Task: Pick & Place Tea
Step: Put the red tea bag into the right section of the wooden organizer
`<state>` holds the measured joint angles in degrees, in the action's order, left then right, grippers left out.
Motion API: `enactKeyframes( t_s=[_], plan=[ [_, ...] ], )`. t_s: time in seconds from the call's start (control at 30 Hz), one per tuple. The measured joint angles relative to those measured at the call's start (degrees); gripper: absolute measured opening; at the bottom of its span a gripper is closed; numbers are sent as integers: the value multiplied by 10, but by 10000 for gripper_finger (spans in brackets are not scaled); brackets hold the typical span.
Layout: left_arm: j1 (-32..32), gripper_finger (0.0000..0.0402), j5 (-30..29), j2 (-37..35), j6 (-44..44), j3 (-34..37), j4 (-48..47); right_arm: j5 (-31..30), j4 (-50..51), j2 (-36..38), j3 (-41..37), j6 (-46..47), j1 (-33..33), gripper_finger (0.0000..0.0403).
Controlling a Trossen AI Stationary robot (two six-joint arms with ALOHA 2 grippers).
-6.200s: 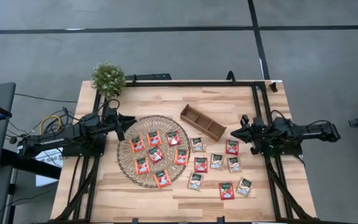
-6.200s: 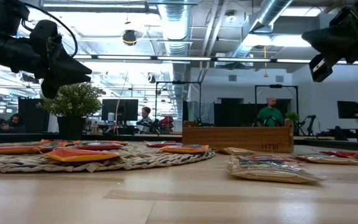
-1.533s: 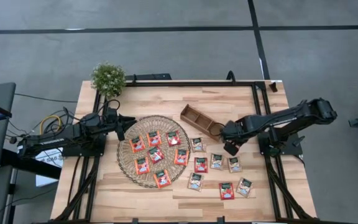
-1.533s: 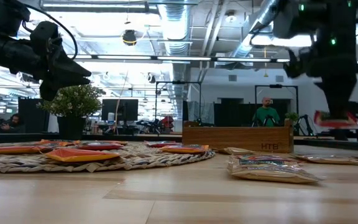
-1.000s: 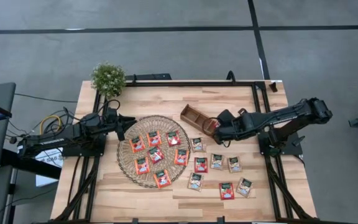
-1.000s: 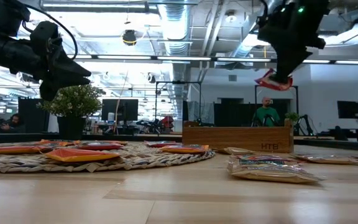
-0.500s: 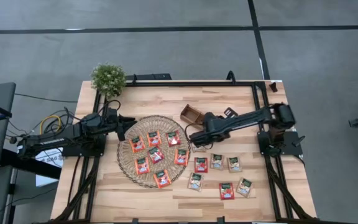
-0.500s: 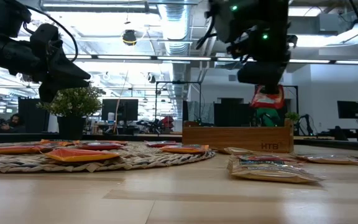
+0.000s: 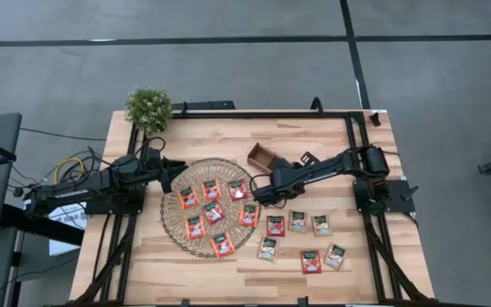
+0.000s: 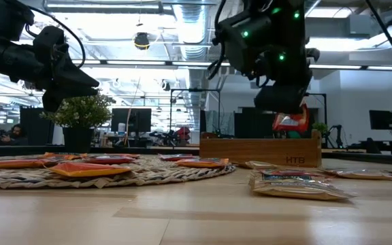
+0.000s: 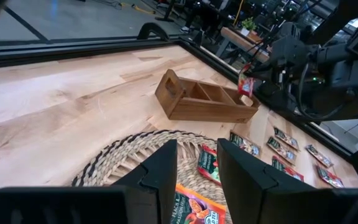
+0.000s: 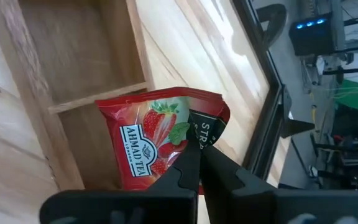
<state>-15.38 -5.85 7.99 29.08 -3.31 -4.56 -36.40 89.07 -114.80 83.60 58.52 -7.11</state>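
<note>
High view: the right claw point(image 9: 259, 193) is extended over the tabletop point(image 9: 314, 136), positioned just beside the near end of the wooden tray point(image 9: 263, 156) and at the edge of the wicker mat point(image 9: 176, 223). Right wrist view: the right claw's fingers are pressed together on a corner of a red strawberry tea sachet point(image 12: 154, 143). The sachet hangs above the wooden tray, over the divider between two of its compartments. Low view: the same sachet point(image 10: 289, 122) is suspended clear of the tray's top edge, not touching it.

Left claw point(image 9: 167, 176): it hovers at the side of the wicker mat opposite the tray. Left wrist view: its fingers point(image 11: 157, 172) stand partly apart with nothing between them.

Tea sachet distribution, relative to the wicker mat:
- On the mat: a group of red-orange sachets point(image 9: 213, 211), lying flat.
- Off the mat, on the bare tabletop on the tray's side: loose sachets point(image 9: 297, 221), some red, some green-and-pale, all lying flat and apart from the tray.

A potted plant point(image 9: 148, 107) stands at the tabletop corner beyond the mat, behind the left arm. Low view: a person point(image 10: 157, 128) is visible in the room beyond the tabletop.
</note>
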Motion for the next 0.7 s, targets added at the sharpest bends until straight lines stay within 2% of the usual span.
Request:
enactKeyframes(
  t_s=[0.5,0.7],
  plan=[
    [0,105,0,0,0,0,0,-18,0,0,-17,-7,0,0],
    [0,105,0,0,1,0,0,-18,-18,0,-17,-46,1,0]
  ],
)
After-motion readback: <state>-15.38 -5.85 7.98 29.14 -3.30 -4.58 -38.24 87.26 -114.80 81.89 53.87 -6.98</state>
